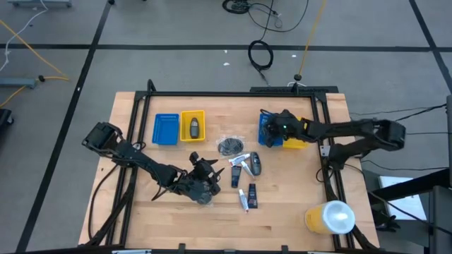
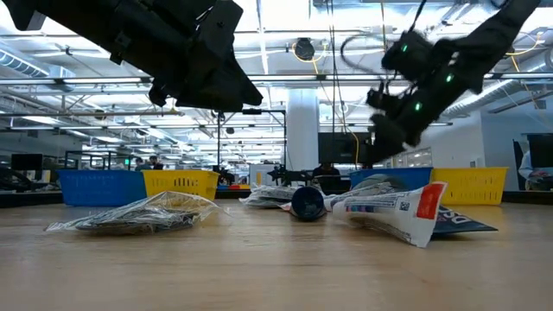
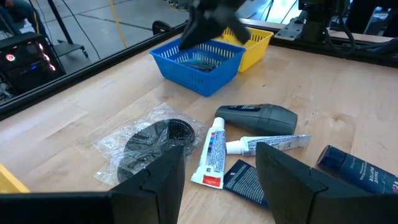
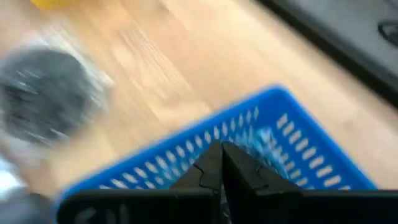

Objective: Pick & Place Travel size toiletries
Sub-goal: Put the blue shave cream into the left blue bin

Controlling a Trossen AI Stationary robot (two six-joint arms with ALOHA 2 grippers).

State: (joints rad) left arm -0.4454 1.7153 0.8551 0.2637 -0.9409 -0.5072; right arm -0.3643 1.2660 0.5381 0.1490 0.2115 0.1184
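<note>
The left gripper (image 1: 205, 185) hovers above the middle of the counter, fingers (image 3: 158, 180) parted and empty. Just beyond lie a wrapped disc (image 3: 152, 140), white tube (image 3: 212, 151) and grey oval (image 3: 261, 117). Farther off, the right gripper (image 1: 272, 130), fingers clenched, hangs over a blue tray (image 3: 199, 65).

Left gripper (image 3: 219, 177) fingers apart at bottom, nothing between. Centre: wrapped disc (image 3: 152, 140), white tube (image 3: 212, 152), grey oval (image 3: 258, 117) — blue tube (image 3: 357, 169) at right. Blue tray (image 3: 199, 65) up top, right arm above it.
</note>
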